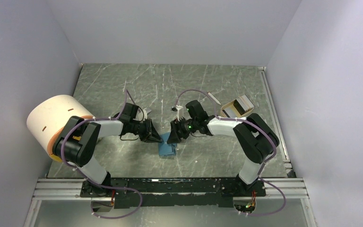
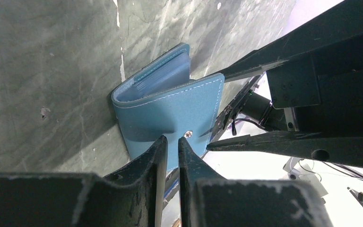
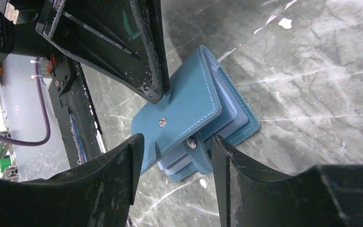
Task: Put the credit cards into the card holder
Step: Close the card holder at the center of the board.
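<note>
The teal-blue card holder (image 1: 167, 149) lies on the table between both grippers, folded nearly shut. In the right wrist view, the card holder (image 3: 189, 106) shows its top cover, lighter blue slots at the edge and the snap tab (image 3: 199, 152) sticking out. My left gripper (image 1: 157, 137) is shut, and its tips (image 2: 171, 140) rest on the cover of the card holder (image 2: 170, 106). My right gripper (image 3: 176, 147) is open, with its fingers on either side of the snap tab. Pale credit cards (image 1: 242, 101) stand in a tan tray. I see no card in the holder.
The small tan tray (image 1: 228, 112) sits at the back right, with a thin white stick (image 1: 212, 98) just to the left of it. A large white roll (image 1: 56, 120) with an orange end lies at the left edge. Grey walls close in the table.
</note>
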Motion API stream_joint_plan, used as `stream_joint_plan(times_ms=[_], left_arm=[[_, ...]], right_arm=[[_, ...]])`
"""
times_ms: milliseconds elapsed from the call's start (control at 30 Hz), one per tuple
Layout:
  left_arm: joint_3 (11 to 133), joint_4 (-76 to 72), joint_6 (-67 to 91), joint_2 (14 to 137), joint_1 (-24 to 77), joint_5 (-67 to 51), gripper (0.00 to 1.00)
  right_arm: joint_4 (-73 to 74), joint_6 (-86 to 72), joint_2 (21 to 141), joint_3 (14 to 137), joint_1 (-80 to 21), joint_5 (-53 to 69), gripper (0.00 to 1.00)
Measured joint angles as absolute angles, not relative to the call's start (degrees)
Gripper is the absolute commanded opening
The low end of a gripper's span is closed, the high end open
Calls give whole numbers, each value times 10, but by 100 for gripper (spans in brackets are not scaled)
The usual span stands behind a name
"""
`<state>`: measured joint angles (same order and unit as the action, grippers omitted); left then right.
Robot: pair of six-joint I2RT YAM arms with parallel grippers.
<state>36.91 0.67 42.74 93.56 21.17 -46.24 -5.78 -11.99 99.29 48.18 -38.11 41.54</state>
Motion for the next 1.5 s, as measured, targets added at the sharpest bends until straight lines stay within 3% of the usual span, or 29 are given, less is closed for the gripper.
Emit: stream_joint_plan(times_ms=[300, 767, 933, 1167, 1500], left_arm=[[369, 6, 428, 938, 216, -462, 20], [369, 1, 428, 963, 220, -456, 19], [369, 1, 428, 964, 221, -454, 19], [369, -2, 429, 964, 224, -451, 19], [369, -15, 434, 967, 231, -450, 19]], right_arm=[[-67, -115, 1013, 482, -381, 466, 56], [39, -61, 967, 475, -379, 468, 51], [71, -91, 910, 473, -378, 385, 40], [73, -210, 819, 456, -388, 232, 40], [95, -345, 780, 446, -469, 63, 42]])
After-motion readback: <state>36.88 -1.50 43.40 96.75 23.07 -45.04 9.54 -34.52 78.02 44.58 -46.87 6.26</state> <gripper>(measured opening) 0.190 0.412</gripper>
